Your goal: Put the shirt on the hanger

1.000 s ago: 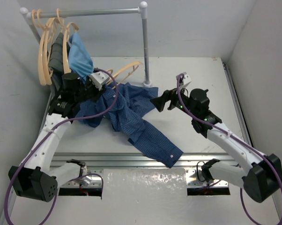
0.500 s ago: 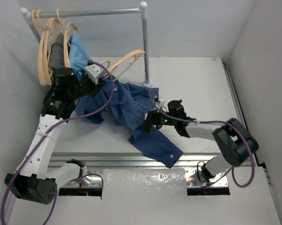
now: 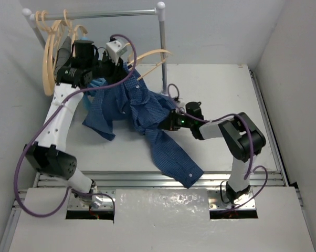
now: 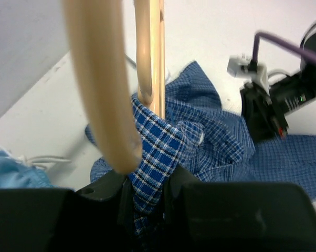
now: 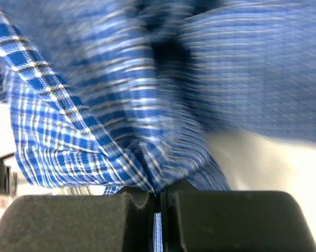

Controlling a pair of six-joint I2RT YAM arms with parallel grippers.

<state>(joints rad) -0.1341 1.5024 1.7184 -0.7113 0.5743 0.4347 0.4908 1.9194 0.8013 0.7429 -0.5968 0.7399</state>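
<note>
The dark blue checked shirt (image 3: pixel 147 113) hangs from my raised left gripper (image 3: pixel 121 71) down onto the table, one sleeve (image 3: pixel 176 160) trailing toward the front edge. In the left wrist view the left gripper (image 4: pixel 147 184) is shut on a fold of the shirt (image 4: pixel 153 147). The pale hanger (image 4: pixel 100 79) has one arm end resting right at that fold. From above, the hanger (image 3: pixel 150 55) sticks out to the right of the gripper, near the rack's post. My right gripper (image 3: pixel 166 124) is low at the shirt's middle. Its jaws (image 5: pixel 158 202) are shut on a pinch of shirt cloth (image 5: pixel 95 136).
A metal clothes rack (image 3: pixel 162 47) stands at the back, its rail running left. Several spare hangers (image 3: pixel 49 58) hang at the rail's left end with a dark grey garment (image 3: pixel 63 52). A light-blue garment (image 3: pixel 96 83) shows behind the left arm. Walls close both sides.
My left arm has lifted the shirt and hanger up and back toward the rail. My right arm swung in from the right to the shirt's middle and shut on the cloth.
</note>
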